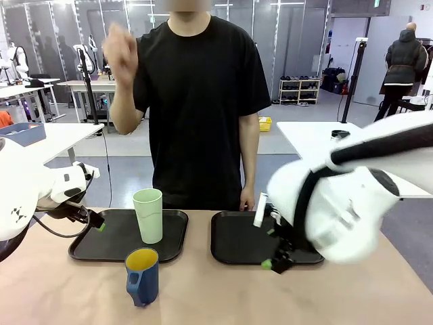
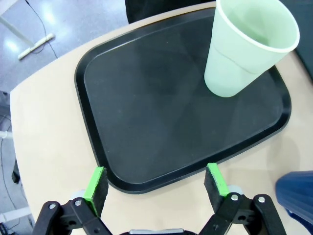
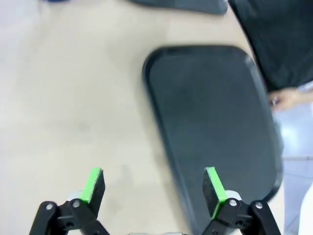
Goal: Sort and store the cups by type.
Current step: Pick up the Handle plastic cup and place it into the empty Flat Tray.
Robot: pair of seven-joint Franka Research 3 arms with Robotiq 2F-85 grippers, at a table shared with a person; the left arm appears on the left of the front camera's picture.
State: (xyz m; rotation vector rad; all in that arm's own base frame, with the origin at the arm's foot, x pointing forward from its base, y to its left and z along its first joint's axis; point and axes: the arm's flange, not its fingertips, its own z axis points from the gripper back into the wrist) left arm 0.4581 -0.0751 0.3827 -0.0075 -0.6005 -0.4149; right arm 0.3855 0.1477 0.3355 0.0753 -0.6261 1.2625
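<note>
Two black rectangular plastic trays lie side by side on the tan table: the left tray and the right tray.

From the front, the tall pale green handleless plastic tumbler stands upright on the left tray, toward its right half. The shorter dark blue handled mug with yellow inside stands on the bare table just in front of that tray, handle toward the robot's side. Across the table, the person's one hand is raised, and the other hand hangs by the far edge.

The left wrist view looks into the tumbler, which holds nothing. It also catches a sliver of the mug at the lower right. The left gripper has its jaws wide apart over the tray's rim, with nothing between them.

The right wrist view is blurred. The right gripper also has its jaws apart and holds nothing, over the table beside the bare right tray. The person's lowered hand lies past that tray's far side.
</note>
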